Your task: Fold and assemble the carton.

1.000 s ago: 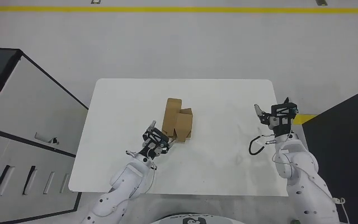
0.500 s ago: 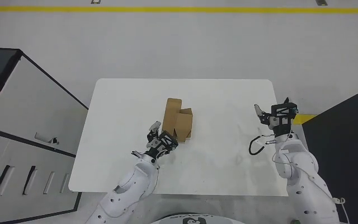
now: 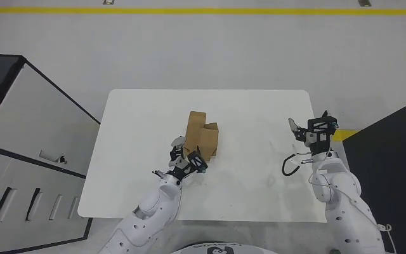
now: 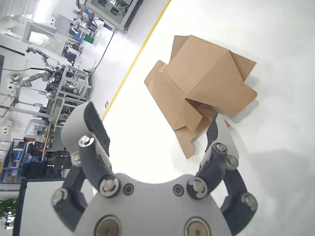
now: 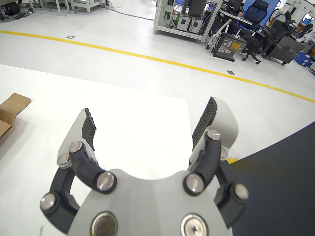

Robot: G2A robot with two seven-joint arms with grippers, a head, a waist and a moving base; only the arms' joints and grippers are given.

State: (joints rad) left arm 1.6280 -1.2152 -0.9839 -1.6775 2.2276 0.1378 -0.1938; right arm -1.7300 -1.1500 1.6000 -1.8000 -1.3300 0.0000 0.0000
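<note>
A white table (image 3: pixel 254 114) seen from above holds a brown cardboard carton (image 3: pixel 202 134) a little left of its centre. The carton is partly folded: a raised boxy section stands on the right, and flat flaps lie spread on the table on its left and near sides. The left gripper (image 3: pixel 188 154) sits at the carton's near edge with its jaws spread wide and holding nothing. One fingertip (image 4: pixel 213 126) is right against a near flap, though whether it touches is unclear. The right gripper (image 3: pixel 309 124) hangs over the table's right edge, well apart from the carton, its jaws also wide and empty.
</note>
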